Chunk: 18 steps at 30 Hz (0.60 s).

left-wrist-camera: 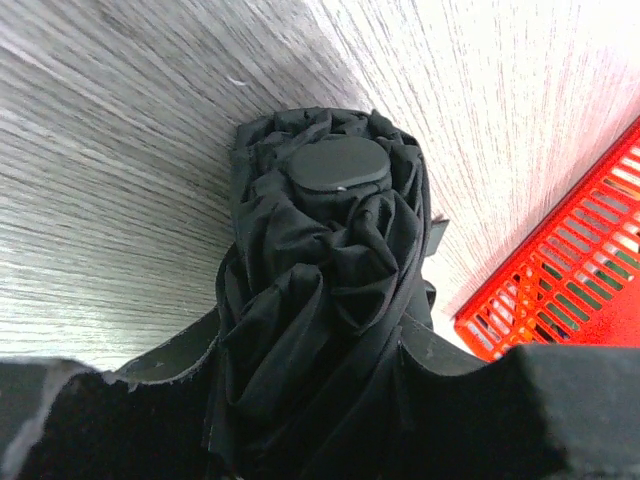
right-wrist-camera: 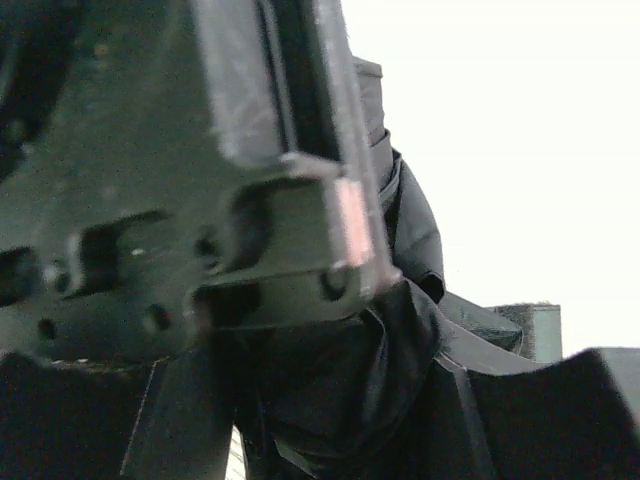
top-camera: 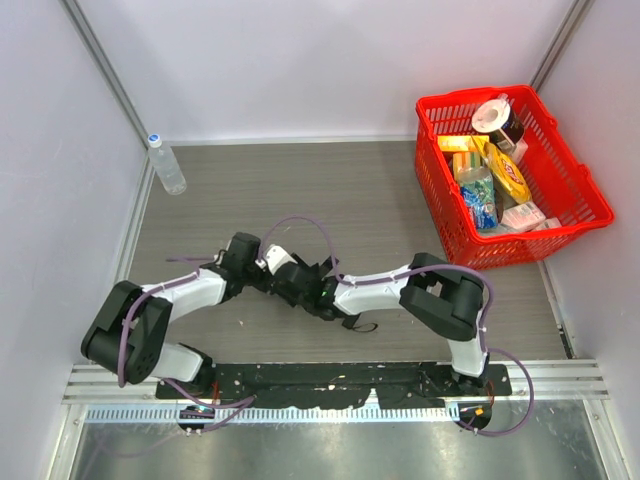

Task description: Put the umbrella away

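Note:
The umbrella (top-camera: pixel 303 287) is a black bundle of folded fabric held between my two arms above the middle of the table. In the left wrist view the umbrella (left-wrist-camera: pixel 325 300) fills the space between my fingers, its round end cap pointing toward the camera. My left gripper (top-camera: pixel 282 278) is shut on it. My right gripper (top-camera: pixel 322 295) is shut on its other end; in the right wrist view the fabric (right-wrist-camera: pixel 370 360) sits between my fingers, with the left gripper's body close above. A strap loop (top-camera: pixel 360 324) hangs below.
A red basket (top-camera: pixel 580 210) with several groceries stands at the back right; its wall shows in the left wrist view (left-wrist-camera: pixel 560 290). A clear plastic bottle (top-camera: pixel 166 165) stands at the back left by the wall.

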Motion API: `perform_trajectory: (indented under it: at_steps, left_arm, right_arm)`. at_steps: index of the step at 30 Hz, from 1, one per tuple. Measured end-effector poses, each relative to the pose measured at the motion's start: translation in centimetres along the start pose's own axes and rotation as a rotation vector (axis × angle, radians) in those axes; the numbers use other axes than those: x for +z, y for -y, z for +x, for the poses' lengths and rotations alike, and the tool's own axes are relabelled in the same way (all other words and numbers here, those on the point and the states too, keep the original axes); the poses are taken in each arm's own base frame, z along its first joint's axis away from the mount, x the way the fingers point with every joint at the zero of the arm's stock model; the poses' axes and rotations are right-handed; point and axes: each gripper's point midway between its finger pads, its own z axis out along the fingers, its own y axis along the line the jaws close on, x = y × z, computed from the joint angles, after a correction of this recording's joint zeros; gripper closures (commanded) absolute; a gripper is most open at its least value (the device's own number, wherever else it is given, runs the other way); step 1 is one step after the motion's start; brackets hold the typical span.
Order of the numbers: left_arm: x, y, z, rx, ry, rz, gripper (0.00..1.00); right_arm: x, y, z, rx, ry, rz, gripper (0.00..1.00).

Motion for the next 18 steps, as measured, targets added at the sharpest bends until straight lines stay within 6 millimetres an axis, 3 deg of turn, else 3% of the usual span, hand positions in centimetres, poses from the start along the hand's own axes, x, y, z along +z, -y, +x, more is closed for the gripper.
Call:
perform_trajectory:
  at_steps: [2,3,5,8,12,13,14,18]
  left_arm:
    - [-0.1,-0.1,0.0,-0.004,0.003,-0.005,1.00]
    - [-0.2,-0.1,-0.1,-0.004,0.006,-0.006,1.00]
    - [-0.5,-0.3,-0.2,-0.012,0.015,-0.013,1.00]
    - [-0.7,-0.6,-0.4,-0.014,0.031,-0.017,0.98]
    - [-0.7,-0.6,-0.7,-0.016,0.049,-0.005,0.33]
    - [-0.7,-0.6,-0.8,-0.012,0.058,0.000,0.11]
    - [-0.8,-0.5,-1.0,-0.007,0.068,0.005,0.01]
    - [-2.2,1.0,-1.2,0.055,0.098,0.076,0.00]
  right_arm:
    - [0.1,0.3,0.0,-0.023,0.009,0.045,0.63]
    - [0.1,0.3,0.0,-0.036,0.015,0.061,0.78]
    - [0.1,0.1,-0.1,-0.048,0.039,0.076,0.99]
    - [0.2,-0.2,-0.3,-0.059,0.068,0.077,0.99]
    - [0.5,-0.4,-0.3,-0.064,0.095,0.042,0.99]
    - [0.6,-0.4,-0.4,-0.057,0.105,0.021,0.99]
    - [0.7,-0.4,-0.4,-0.043,0.114,-0.005,0.99]
    - [1.5,-0.2,-0.4,0.039,0.147,-0.144,0.99]
